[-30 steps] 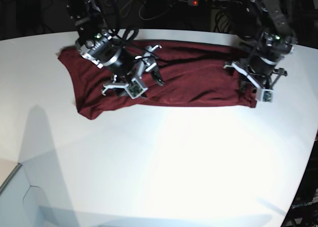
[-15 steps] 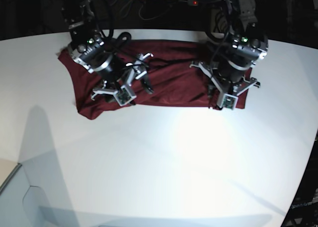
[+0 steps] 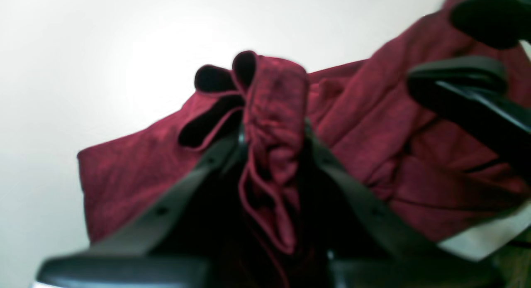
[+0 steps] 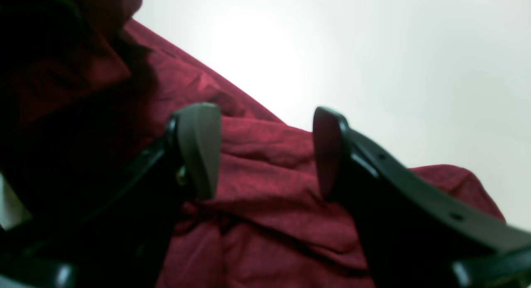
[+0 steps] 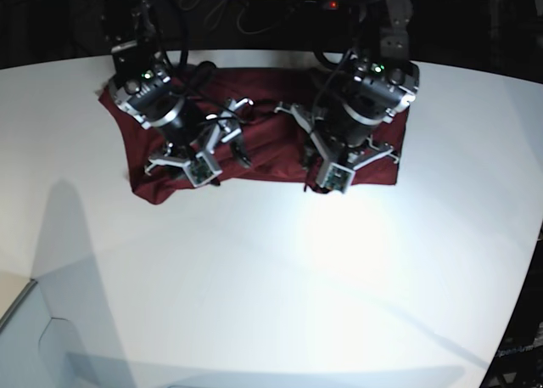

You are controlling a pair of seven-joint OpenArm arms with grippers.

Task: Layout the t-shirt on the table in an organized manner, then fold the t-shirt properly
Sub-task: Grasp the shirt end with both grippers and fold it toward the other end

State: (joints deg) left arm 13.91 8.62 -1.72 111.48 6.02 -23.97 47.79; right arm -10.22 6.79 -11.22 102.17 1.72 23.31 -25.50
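1. The bench (image 5: pixel 271 286) is a broad white top with a curved edge. The t-shirt (image 5: pixel 263 142) lies along its far side as a crumpled dark maroon band, the near part of the top bare.

2. At the left of the base view, the right claw (image 5: pixel 204 154) hangs over the left portion of the t-shirt, near its front edge.

3. In the right wrist view, the right claw (image 4: pixel 265 151) stands released, its two dark fingers (image 4: pixel 199 147) well apart with nothing between them. Wrinkled t-shirt (image 4: pixel 269 213) fabric lies directly beneath and behind the gap. Whether the fingertips touch the cloth cannot be told.

4. Further right in the base view, the left claw (image 5: pixel 327 171) sits at the front edge of the t-shirt, right of its middle. The right end of the shirt lies just beyond the claw, its corner by the claw's right side.

5. In the left wrist view, the left claw (image 3: pixel 274 134) is clenched on the t-shirt (image 3: pixel 373 147): a bunched fold of maroon cloth stands up between the two closed fingers (image 3: pixel 199 172) and spills over above them. The rest of the fabric spreads behind the claw to left and right, onto the white bench (image 3: pixel 103 51).

6. The two claws are near each other, both over the same garment.
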